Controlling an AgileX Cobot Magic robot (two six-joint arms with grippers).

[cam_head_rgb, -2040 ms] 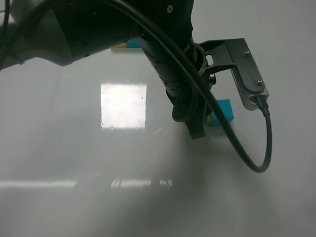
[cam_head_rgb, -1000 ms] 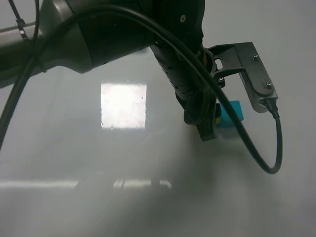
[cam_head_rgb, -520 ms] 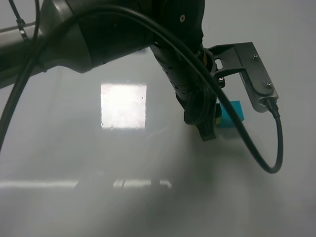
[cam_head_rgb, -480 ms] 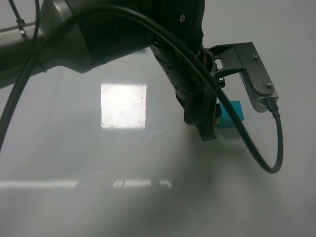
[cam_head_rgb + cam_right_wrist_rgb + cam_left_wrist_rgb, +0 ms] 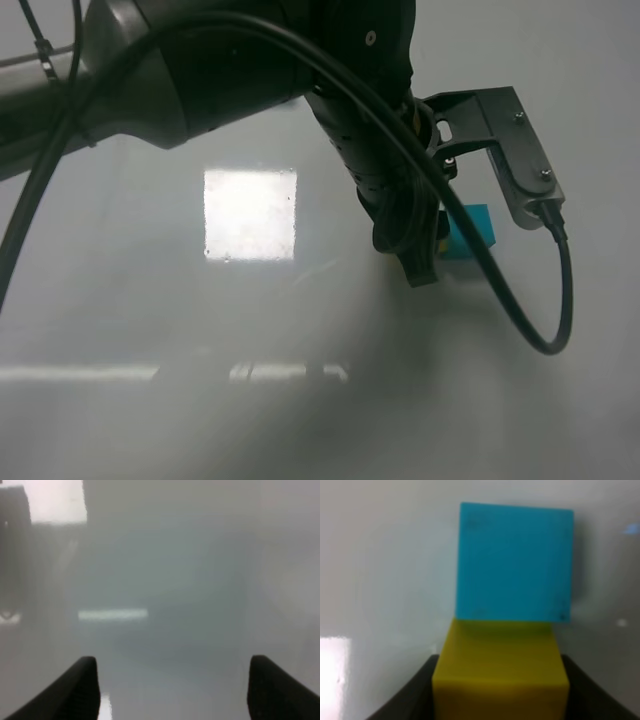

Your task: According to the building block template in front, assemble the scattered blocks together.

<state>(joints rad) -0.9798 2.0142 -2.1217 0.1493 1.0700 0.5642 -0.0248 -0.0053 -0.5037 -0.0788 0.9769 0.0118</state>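
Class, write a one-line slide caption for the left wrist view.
Left gripper holding a yellow cube flush against a teal cube above a pale table.

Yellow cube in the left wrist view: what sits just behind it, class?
A teal cube, apparently touching the yellow cube, up above the table. Fingers of the left gripper cover its sides.

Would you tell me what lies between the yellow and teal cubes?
Nothing: in the left wrist view the yellow cube meets the teal cube with no gap.
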